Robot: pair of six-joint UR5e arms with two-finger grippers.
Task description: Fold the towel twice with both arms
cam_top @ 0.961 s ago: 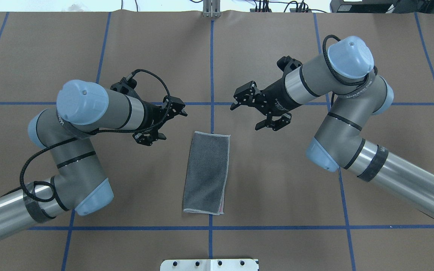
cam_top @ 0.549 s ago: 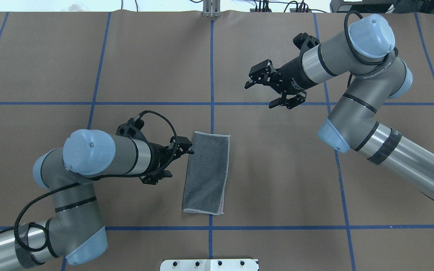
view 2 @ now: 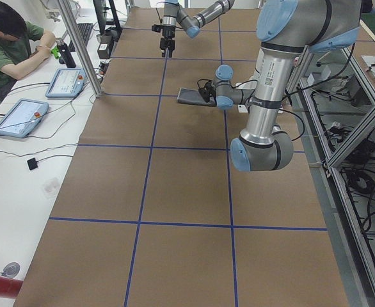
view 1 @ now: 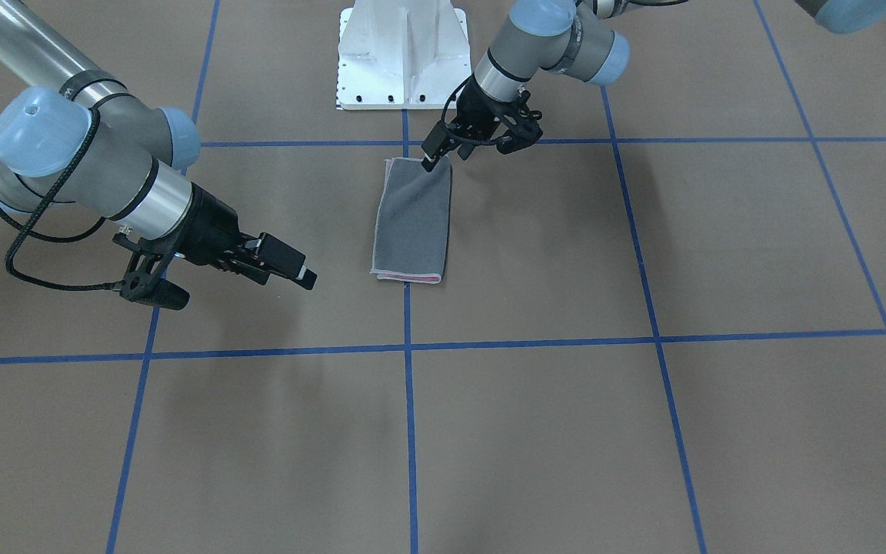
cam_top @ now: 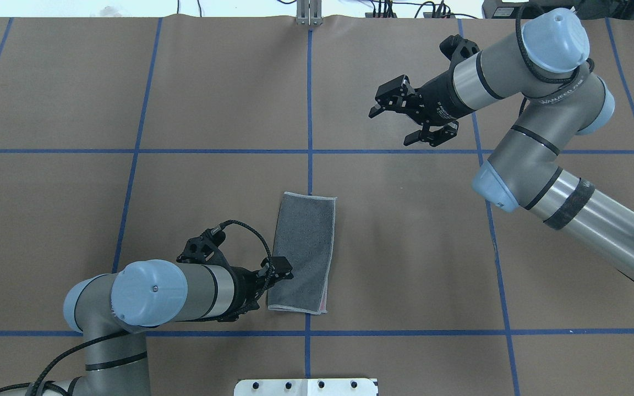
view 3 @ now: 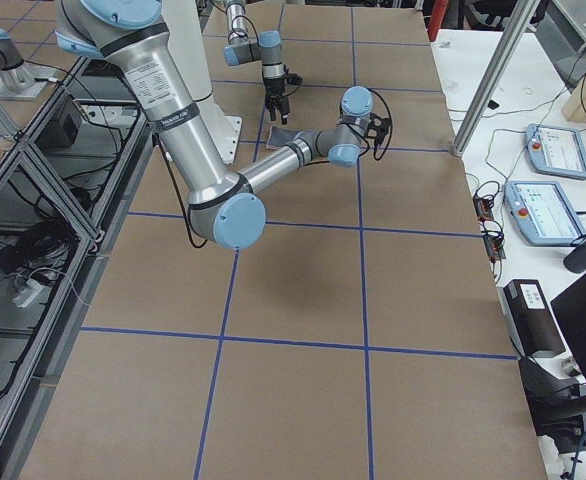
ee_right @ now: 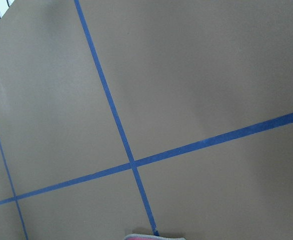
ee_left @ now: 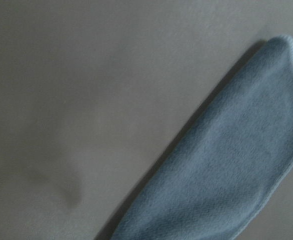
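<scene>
The towel [cam_top: 301,250] lies folded into a long strip, dark grey face up, with a pink edge showing at its near right side. It also shows in the front view [view 1: 412,219] and in the left wrist view [ee_left: 226,165]. My left gripper [cam_top: 264,291] is open and low at the towel's near left corner, with one finger [view 1: 435,156] over that corner. My right gripper [cam_top: 395,124] is open and empty, held above the table far to the back right of the towel; it also shows in the front view [view 1: 243,291].
Blue tape lines [cam_top: 310,110] divide the brown table cover. The white pedestal [cam_top: 306,386] is at the near edge, close in front of the towel. A metal post [cam_top: 309,16] stands at the far edge. An operator [view 2: 8,38] sits with tablets beside the table.
My left gripper has moved along the towel's left edge from its far end to its near left corner. My right gripper has pulled away to the back right. Both stay open.
</scene>
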